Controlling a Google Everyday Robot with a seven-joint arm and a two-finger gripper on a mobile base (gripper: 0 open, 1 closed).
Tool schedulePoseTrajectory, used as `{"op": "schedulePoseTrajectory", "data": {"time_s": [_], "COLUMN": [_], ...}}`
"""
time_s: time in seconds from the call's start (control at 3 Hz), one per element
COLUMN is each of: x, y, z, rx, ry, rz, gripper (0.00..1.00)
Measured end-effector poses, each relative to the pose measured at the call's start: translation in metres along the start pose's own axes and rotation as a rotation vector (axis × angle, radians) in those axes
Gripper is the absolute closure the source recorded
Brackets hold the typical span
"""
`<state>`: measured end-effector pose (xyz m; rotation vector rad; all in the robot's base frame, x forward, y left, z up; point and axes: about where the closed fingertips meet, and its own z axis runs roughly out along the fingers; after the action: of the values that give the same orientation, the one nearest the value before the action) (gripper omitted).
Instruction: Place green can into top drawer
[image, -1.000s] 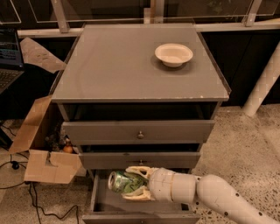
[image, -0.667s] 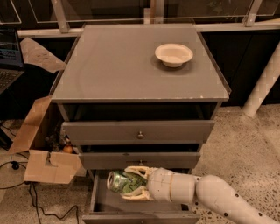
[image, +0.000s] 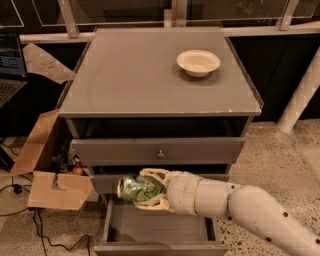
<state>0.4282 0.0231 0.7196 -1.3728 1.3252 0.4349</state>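
My gripper (image: 142, 189) is shut on the green can (image: 136, 188), which lies on its side with a silver end facing left. I hold it in front of the cabinet, above the open bottom drawer (image: 160, 230) and below the top drawer (image: 159, 150). The top drawer is a broad grey front with a small round knob (image: 160, 154). It is pulled out a little, leaving a dark gap under the cabinet top. My white arm (image: 240, 205) comes in from the lower right.
A white bowl (image: 198, 62) sits on the grey cabinet top (image: 150, 75) at the back right. An open cardboard box (image: 47, 170) stands on the floor to the left. A laptop (image: 10, 70) is at far left, and a white post (image: 300, 95) at right.
My gripper and the green can have risen slightly and shifted a little left, closer to the middle drawer front. Nothing else moved.
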Motion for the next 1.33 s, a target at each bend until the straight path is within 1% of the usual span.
{"op": "schedulePoseTrajectory", "data": {"time_s": [0.33,1.0,1.33], "x": [-0.034,-0.103,-0.130], "y": [-0.034,-0.095,-0.115], "z": [-0.010,-0.019,-0.022], "rx": [0.055,0.157,0.195], "ry": [0.020,0.026,0.028], "rz": [-0.075,-0.210,-0.263], "gripper": [1.00,1.00,1.00]}}
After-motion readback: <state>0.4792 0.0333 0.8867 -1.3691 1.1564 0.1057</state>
